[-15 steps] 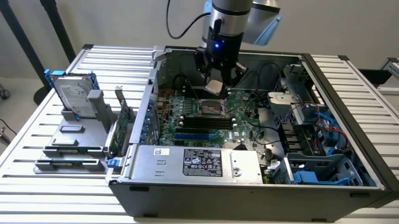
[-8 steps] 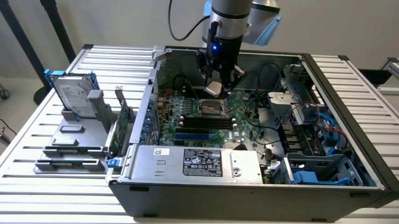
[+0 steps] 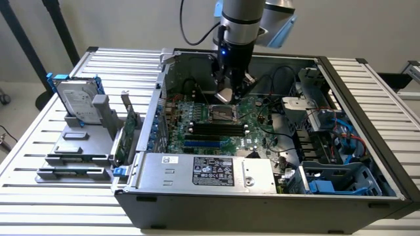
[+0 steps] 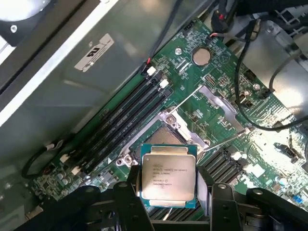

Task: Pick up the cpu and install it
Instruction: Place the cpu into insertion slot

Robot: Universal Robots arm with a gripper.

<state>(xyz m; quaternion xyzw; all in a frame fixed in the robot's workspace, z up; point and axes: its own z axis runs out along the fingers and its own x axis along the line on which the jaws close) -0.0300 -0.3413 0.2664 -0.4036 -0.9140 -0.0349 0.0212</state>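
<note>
My gripper (image 4: 168, 185) is shut on the cpu (image 4: 167, 175), a small square chip with a silvery metal top and printed text, held by two opposite edges between the black fingers (image 4: 134, 187). The chip hangs above the green motherboard (image 4: 216, 77), just over the open metal-framed CPU socket (image 4: 166, 130). In the exterior view the gripper (image 3: 228, 93) reaches down into the open computer case (image 3: 262, 196), with the cpu (image 3: 225, 95) a little above the socket (image 3: 223, 113).
Black memory slots (image 4: 120, 120) run beside the socket, and black cables (image 4: 260, 96) cross the board. A power supply (image 3: 210, 172) sits at the case front. On the exterior view's left, a grey holder (image 3: 78, 147) carries a hard drive (image 3: 77, 101) and a green card (image 3: 128, 132).
</note>
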